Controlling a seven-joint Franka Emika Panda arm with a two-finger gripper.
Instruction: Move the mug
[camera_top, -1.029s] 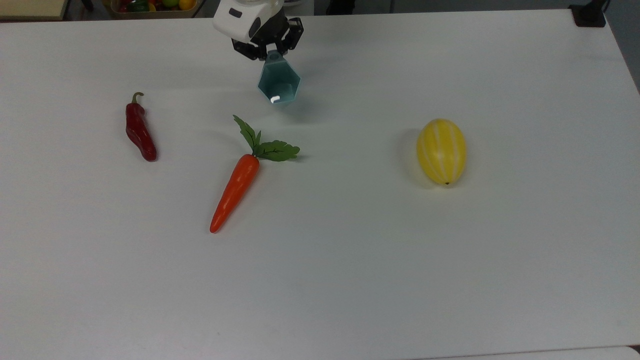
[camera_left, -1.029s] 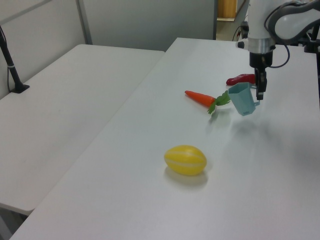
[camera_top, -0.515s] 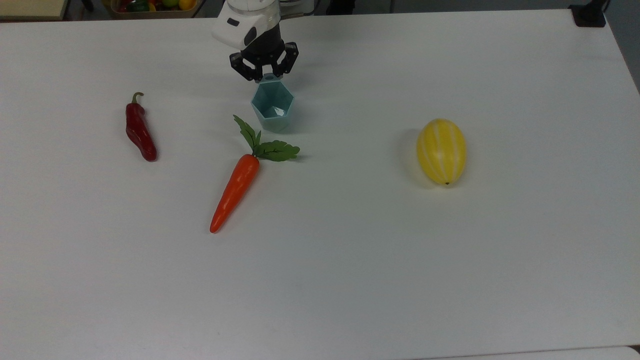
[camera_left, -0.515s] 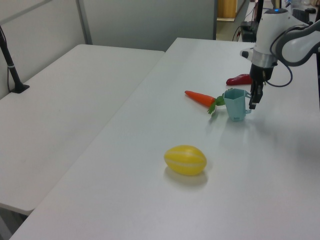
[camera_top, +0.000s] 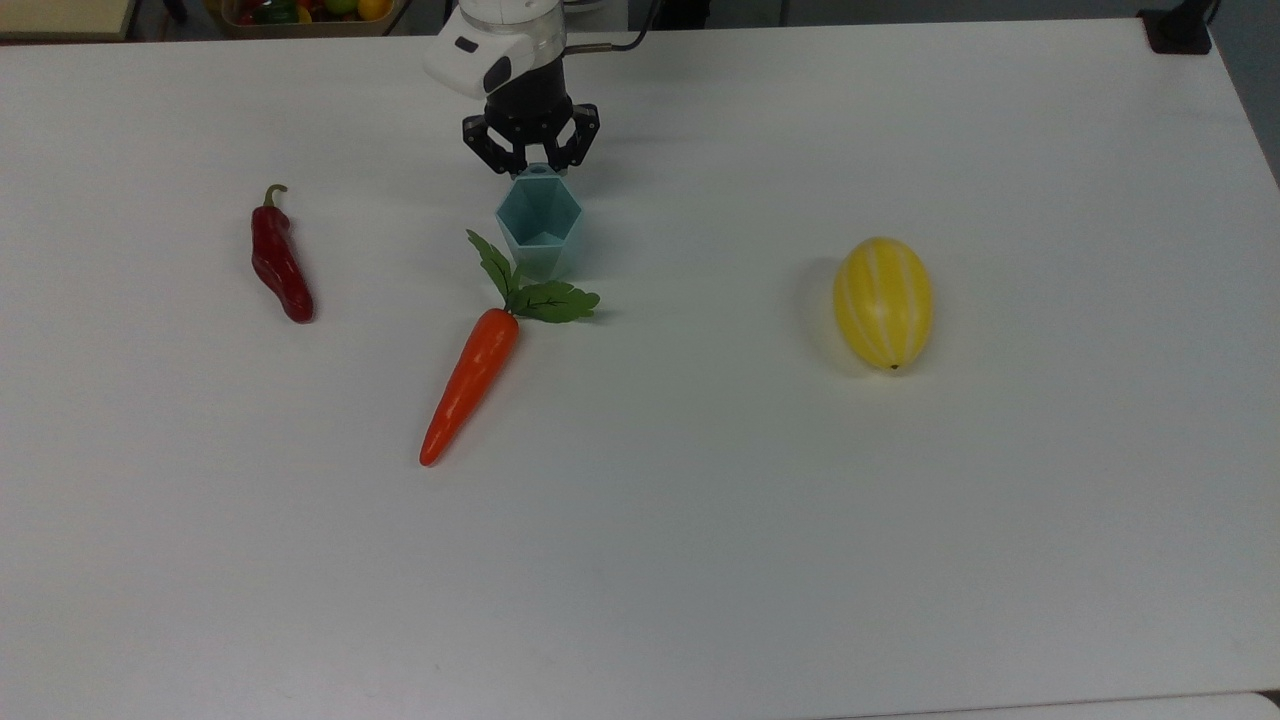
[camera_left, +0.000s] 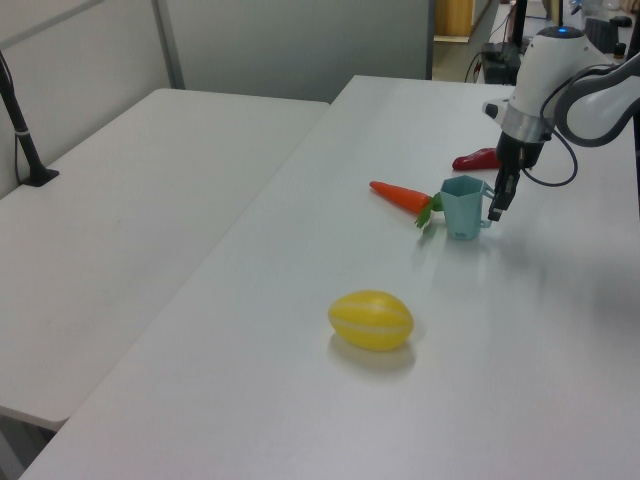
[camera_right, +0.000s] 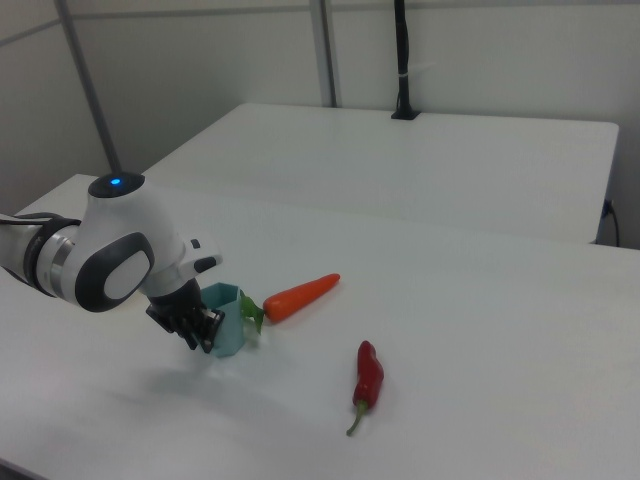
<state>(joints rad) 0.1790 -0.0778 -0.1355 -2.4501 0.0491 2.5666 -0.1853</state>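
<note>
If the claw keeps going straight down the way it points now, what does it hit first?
Most likely the mug's tab, which sits right at the claw tips, with the white table just beneath. The mug stands upright beside the carrot leaves. How far the tips are above the table is unclear.

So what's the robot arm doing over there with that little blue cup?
The arm's end effector is at the rim tab of a small pale teal faceted plastic mug, which stands upright on the white table beside the leafy top of an orange toy carrot. A red chilli pepper and a yellow striped melon lie apart, untouched.
</note>
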